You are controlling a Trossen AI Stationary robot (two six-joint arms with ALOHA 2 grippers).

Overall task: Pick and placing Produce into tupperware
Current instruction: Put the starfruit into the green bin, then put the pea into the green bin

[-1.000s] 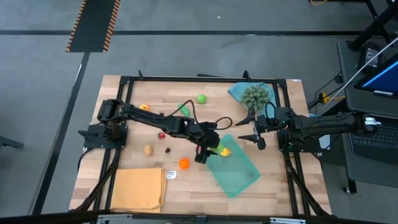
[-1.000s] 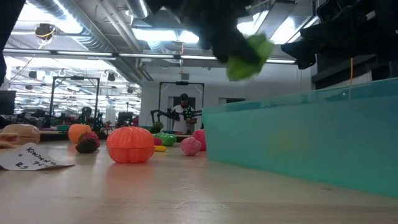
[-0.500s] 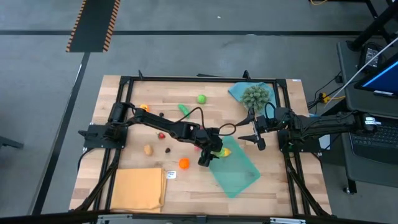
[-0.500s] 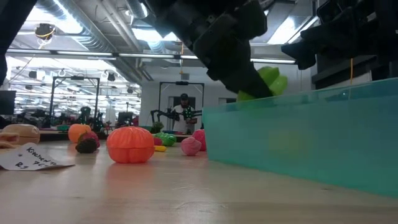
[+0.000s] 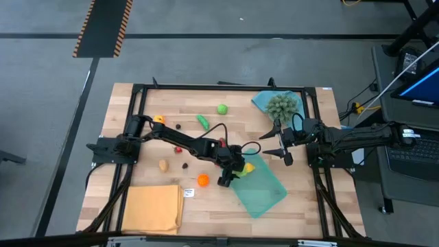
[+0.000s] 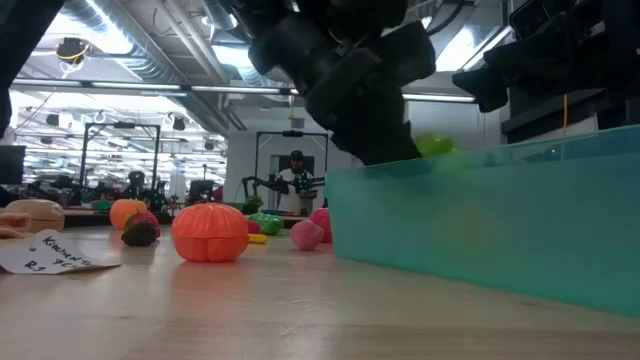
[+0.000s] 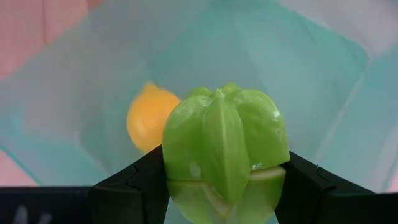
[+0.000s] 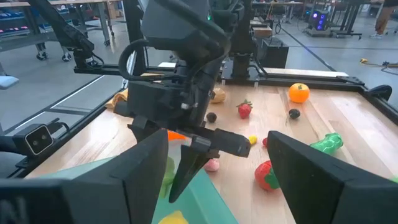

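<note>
Produce: green ribbed fruit [image 7: 225,146] clamped in my left jaws [image 5: 231,171], hanging over tupperware [image 5: 264,192] corner, yellow piece [image 7: 149,118] inside at 10 o'clock. Right jaws [image 5: 282,143] spread empty at tupperware's 1 o'clock.

The wooden table [image 5: 137,158] carries scattered produce [image 5: 203,180], a teal tupperware [image 5: 264,194], two cloths and a spiky ball.

The left gripper [image 5: 231,173] is positioned over the tupperware [image 5: 264,193] rim at its 10 o'clock corner; a yellow piece [image 5: 248,167] is seen beside it.
</note>
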